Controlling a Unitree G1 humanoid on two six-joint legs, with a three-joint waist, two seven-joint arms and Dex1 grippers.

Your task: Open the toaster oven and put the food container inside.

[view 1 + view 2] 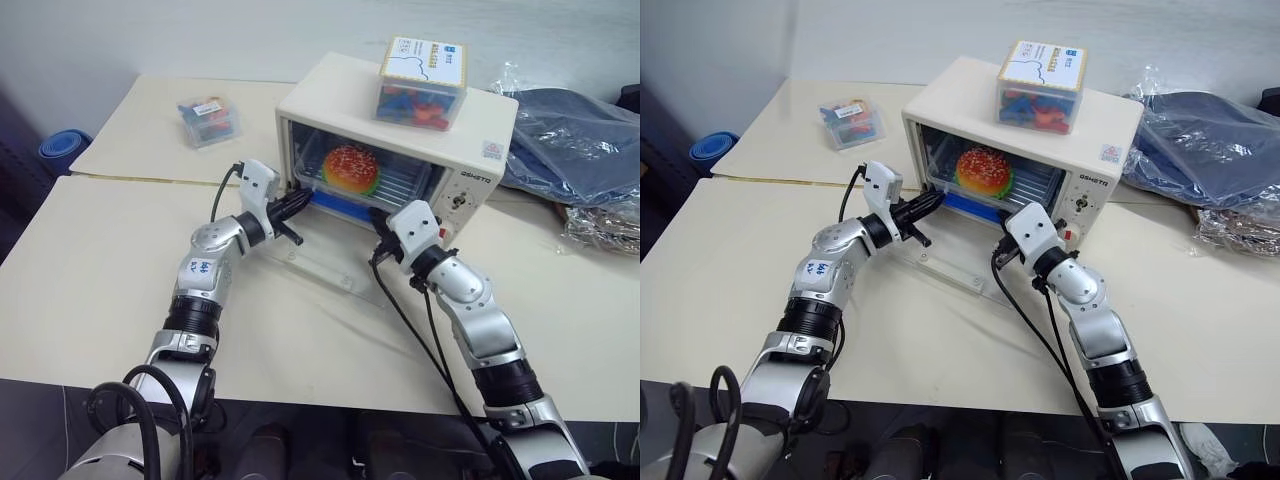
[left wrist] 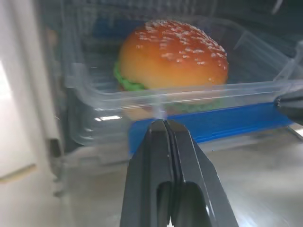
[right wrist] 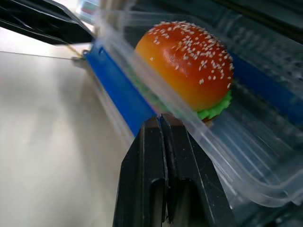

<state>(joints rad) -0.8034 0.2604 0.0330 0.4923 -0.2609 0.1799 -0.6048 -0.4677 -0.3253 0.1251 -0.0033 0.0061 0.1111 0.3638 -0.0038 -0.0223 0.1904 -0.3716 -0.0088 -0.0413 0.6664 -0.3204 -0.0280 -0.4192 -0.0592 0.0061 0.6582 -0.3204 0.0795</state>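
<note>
Your food container (image 1: 352, 185) sits inside the open toaster oven (image 1: 470, 150); both fingers, left (image 2: 163, 137) and right (image 3: 161, 130), pressed together, touch its front edge.

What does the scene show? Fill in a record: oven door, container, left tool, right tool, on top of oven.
oven door: open, lying flat in front
container: in the oven mouth on the rack, burger inside
left tool: shut, tips at the container's near edge
right tool: shut, at the container's near edge
on top of oven: labelled box
</note>
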